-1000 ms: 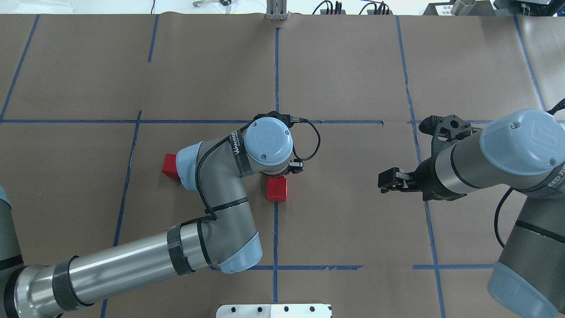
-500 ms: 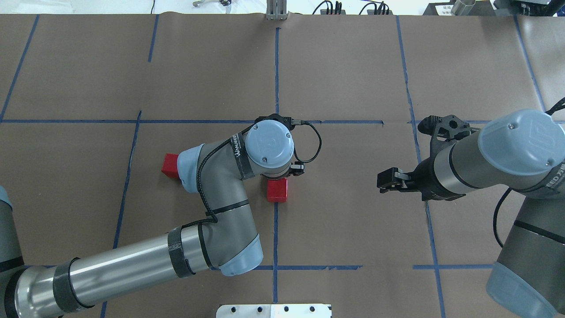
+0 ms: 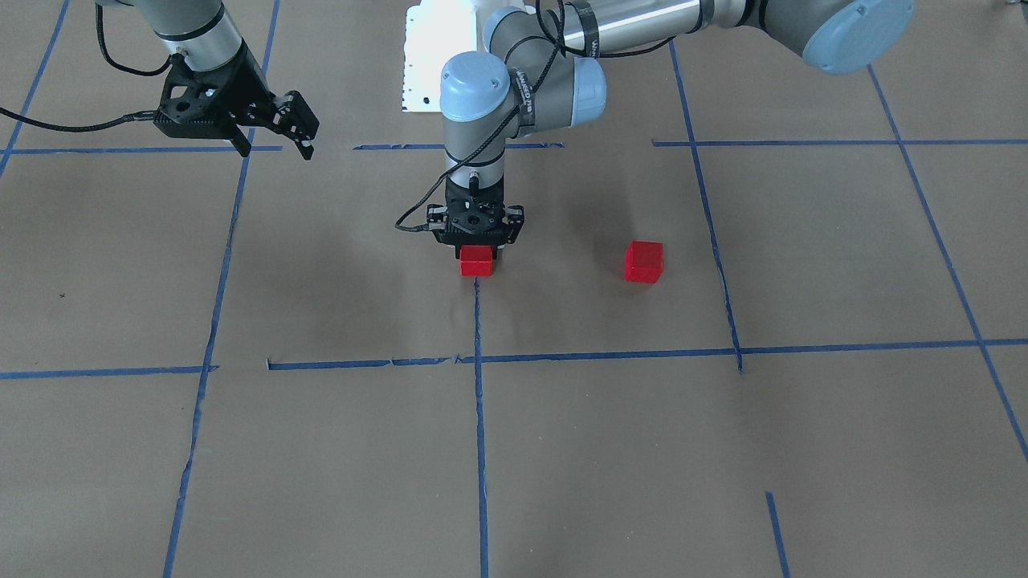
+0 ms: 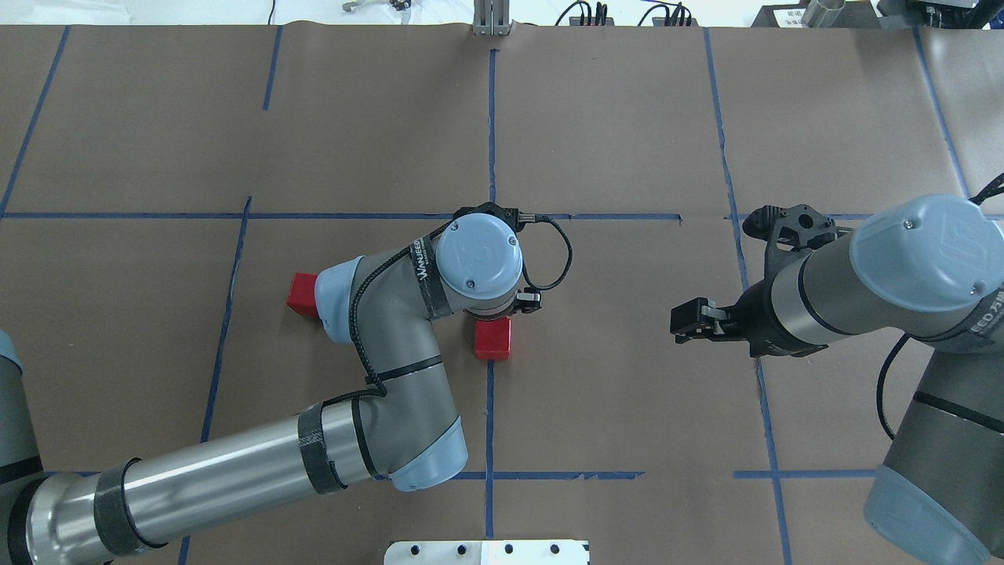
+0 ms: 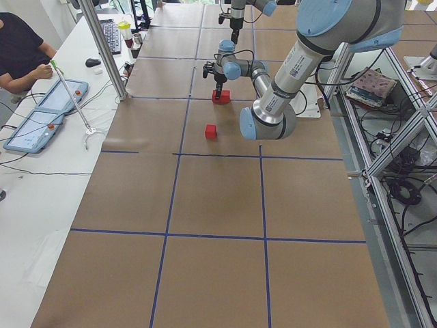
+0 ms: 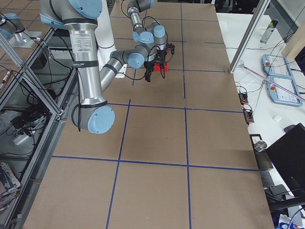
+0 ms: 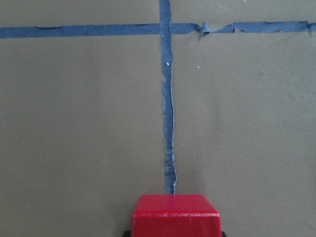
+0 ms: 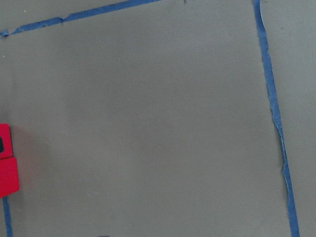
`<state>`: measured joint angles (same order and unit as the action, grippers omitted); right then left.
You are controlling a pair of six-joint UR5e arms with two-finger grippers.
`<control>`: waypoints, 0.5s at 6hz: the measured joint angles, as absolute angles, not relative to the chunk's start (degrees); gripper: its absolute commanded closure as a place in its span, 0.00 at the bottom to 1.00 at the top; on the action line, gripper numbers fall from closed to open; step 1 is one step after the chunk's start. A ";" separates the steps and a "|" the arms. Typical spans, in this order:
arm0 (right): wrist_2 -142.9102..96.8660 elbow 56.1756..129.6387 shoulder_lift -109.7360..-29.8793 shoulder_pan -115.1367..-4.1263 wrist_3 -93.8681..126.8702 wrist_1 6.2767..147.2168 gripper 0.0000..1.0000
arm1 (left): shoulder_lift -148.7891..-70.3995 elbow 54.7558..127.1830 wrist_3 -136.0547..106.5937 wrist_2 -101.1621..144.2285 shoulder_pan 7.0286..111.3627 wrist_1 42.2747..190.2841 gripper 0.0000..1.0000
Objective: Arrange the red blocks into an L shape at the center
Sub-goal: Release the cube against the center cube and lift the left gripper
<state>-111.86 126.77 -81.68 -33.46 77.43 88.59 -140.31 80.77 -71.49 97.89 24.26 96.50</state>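
My left gripper (image 3: 478, 250) points straight down at the table's centre and is shut on a red block (image 3: 476, 265) that sits at table level on the blue centre line. That block fills the bottom of the left wrist view (image 7: 175, 216). A second red block (image 4: 492, 340) lies right against it on the robot's side; both show at the edge of the right wrist view (image 8: 7, 177). The third red block (image 3: 643, 262) lies apart, beside my left wrist. My right gripper (image 3: 307, 135) hangs open and empty above the table, well off to the side.
Blue tape lines (image 4: 490, 118) divide the brown paper table cover. The white robot base plate (image 4: 486, 552) sits at the near edge. An operator (image 5: 20, 48) and tablets are at a side table beyond the far edge.
The left wrist has shifted slightly toward the robot, covering more of the centre blocks. The right arm has barely moved.
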 measured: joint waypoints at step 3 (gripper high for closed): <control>-111.88 126.78 -81.74 -33.48 77.43 88.55 0.00 | -140.19 81.28 -71.05 97.89 24.26 96.64 0.01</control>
<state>-111.88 126.78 -81.74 -33.48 77.43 88.55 -140.19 81.28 -71.05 97.89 24.26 96.64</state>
